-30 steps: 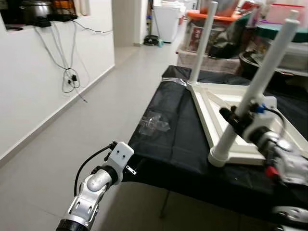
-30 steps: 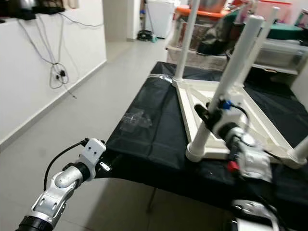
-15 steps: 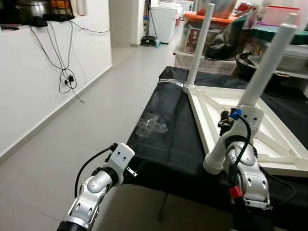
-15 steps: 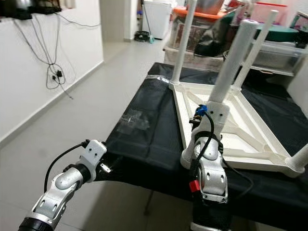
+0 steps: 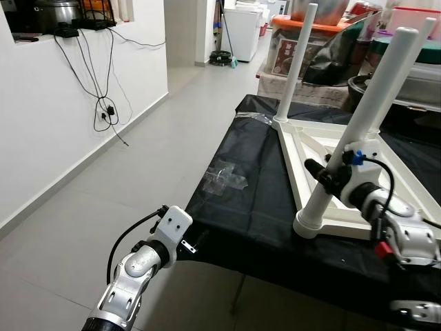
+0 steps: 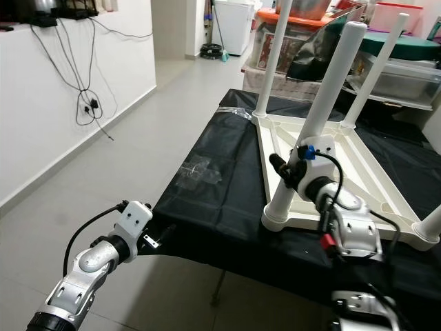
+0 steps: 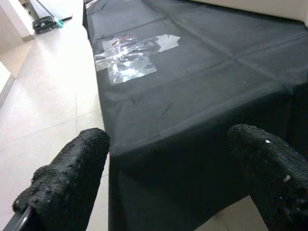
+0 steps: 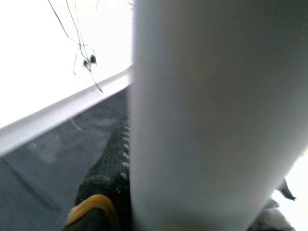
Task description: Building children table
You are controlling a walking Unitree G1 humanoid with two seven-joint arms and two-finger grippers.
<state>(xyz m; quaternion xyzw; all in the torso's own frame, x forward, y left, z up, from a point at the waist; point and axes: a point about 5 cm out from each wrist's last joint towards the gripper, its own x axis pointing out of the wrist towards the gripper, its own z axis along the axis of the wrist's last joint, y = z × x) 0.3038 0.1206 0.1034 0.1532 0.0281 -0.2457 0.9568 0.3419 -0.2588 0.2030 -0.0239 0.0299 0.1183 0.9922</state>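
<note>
My right claw (image 5: 324, 181) is clamped around the near white plastic tube leg (image 5: 358, 131) of the upturned white children's table frame (image 6: 331, 172), which lies on the black-covered bench (image 6: 220, 200). Half a second ago my forearm stood almost upright beside this leg; now it reaches in from the side, so I judge I am turning the leg home in its corner socket. My left claw (image 7: 159, 192) hangs wide open, empty, at the bench's corner. I count four legs standing and one clear plastic wrapper (image 5: 224, 176).
</note>
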